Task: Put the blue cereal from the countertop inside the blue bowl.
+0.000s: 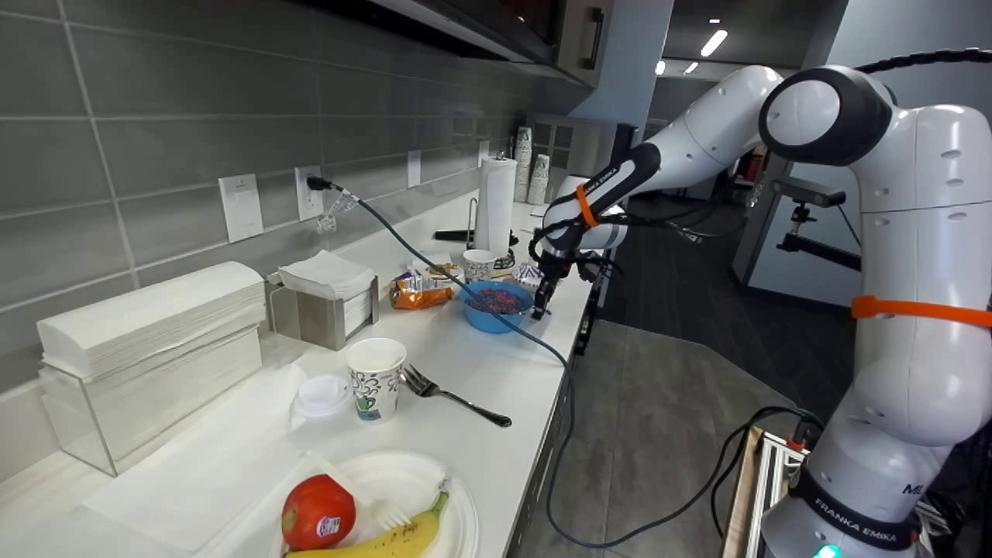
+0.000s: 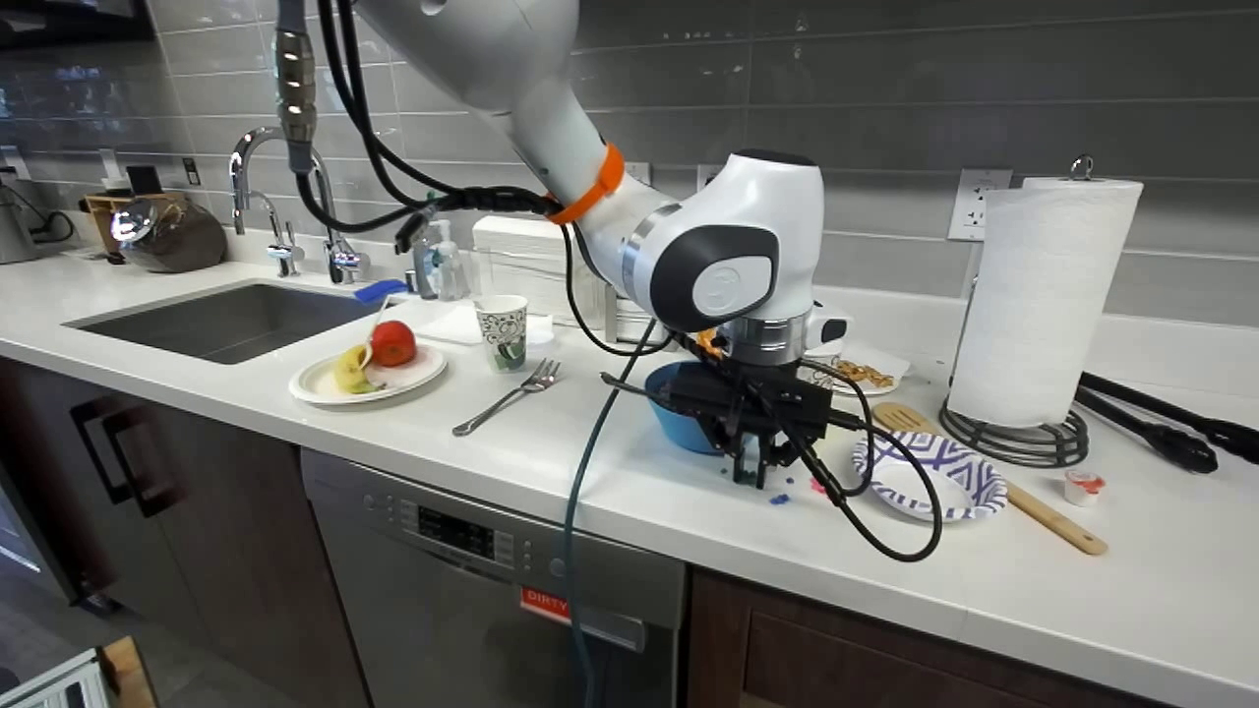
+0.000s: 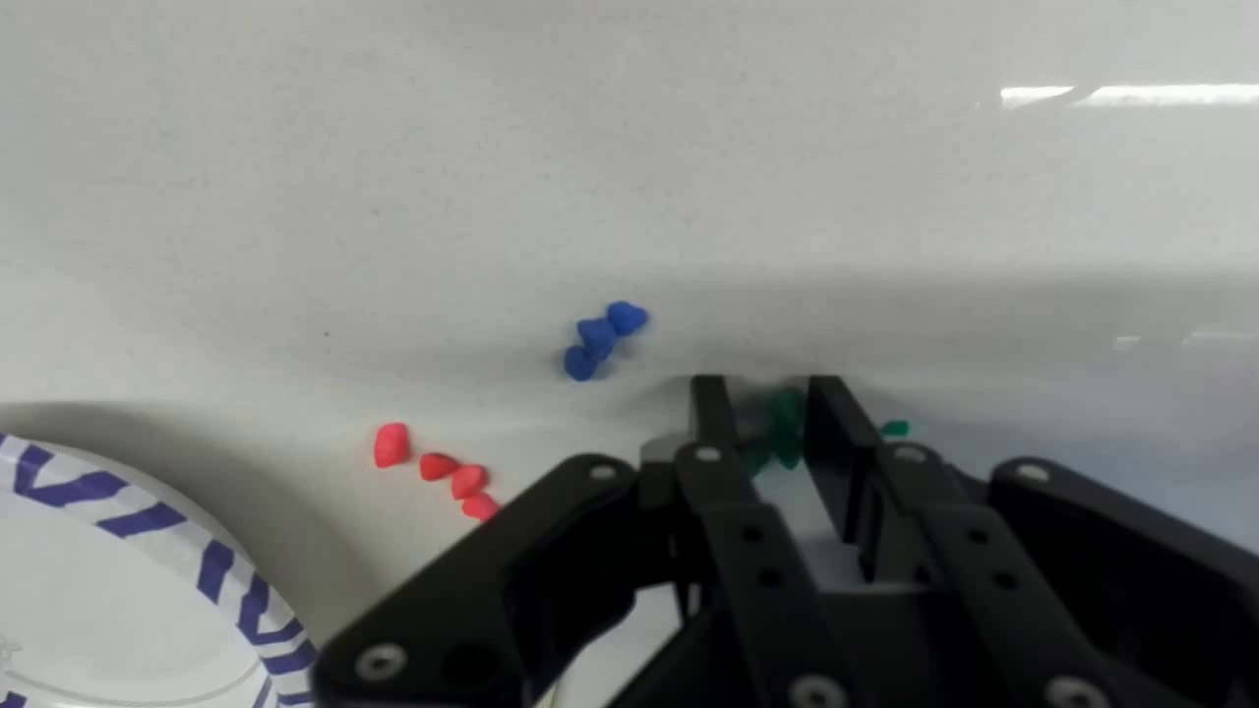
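The fingers (image 3: pixel 710 411) straddle green cereal (image 3: pixel 787 428) on the countertop (image 3: pixel 393 197); whether they pinch it cannot be told. Blue cereal (image 3: pixel 596 337) lies just beside them, untouched; the bowl (image 2: pixel 684 430) likely stands close to shorten the carry.

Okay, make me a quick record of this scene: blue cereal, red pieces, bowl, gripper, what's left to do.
Blue cereal: three clustered pieces on the countertop
Red pieces: four visible, also on the countertop
Blue bowl: holds multicoloured cereal
Gripper: fingers apart, green pieces between them; contact unclear
Left to do: blue cereal into bowl
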Tool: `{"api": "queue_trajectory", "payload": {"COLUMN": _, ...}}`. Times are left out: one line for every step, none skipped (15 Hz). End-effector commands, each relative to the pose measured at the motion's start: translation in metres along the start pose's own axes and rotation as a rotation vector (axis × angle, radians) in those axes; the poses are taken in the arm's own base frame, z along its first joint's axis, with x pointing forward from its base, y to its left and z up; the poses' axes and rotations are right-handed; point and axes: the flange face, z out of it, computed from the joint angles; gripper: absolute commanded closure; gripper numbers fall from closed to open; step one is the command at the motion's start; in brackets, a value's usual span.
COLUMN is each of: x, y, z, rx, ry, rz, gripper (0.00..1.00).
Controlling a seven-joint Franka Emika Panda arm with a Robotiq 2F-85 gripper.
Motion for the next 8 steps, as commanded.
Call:
{"api": "queue_trajectory", "payload": {"x": 0.0020, "y": 0.0041, "z": 0.0083, "rx": 0.015, "ry": 0.009, "rz": -0.013, "gripper": 0.74}}
{"api": "queue_trajectory", "payload": {"x": 0.0020, "y": 0.0037, "z": 0.0094, "rx": 0.018, "ry": 0.007, "rz": -0.018, "gripper": 0.76}}
{"api": "queue_trajectory", "payload": {"x": 0.0021, "y": 0.0038, "z": 0.0099, "rx": 0.018, "ry": 0.003, "rz": -0.021, "gripper": 0.77}}
{"api": "queue_trajectory", "payload": {"x": 0.0018, "y": 0.0038, "z": 0.0105, "rx": 0.020, "ry": -0.002, "rz": -0.022, "gripper": 0.81}}
{"api": "queue_trajectory", "payload": {"x": 0.0017, "y": 0.0036, "z": 0.0112, "rx": 0.020, "ry": -0.005, "rz": -0.025, "gripper": 0.85}}
{"api": "queue_trajectory", "payload": {"x": 0.0013, "y": 0.0032, "z": 0.0118, "rx": 0.018, "ry": -0.007, "rz": -0.028, "gripper": 0.97}}
{"api": "queue_trajectory", "payload": {"x": 0.0007, "y": 0.0033, "z": 0.0124, "rx": 0.018, "ry": -0.012, "rz": -0.029, "gripper": 1.00}}
{"api": "queue_trajectory", "payload": {"x": 0.0007, "y": 0.0029, "z": 0.0117, "rx": 0.017, "ry": -0.016, "rz": -0.032, "gripper": 1.00}}
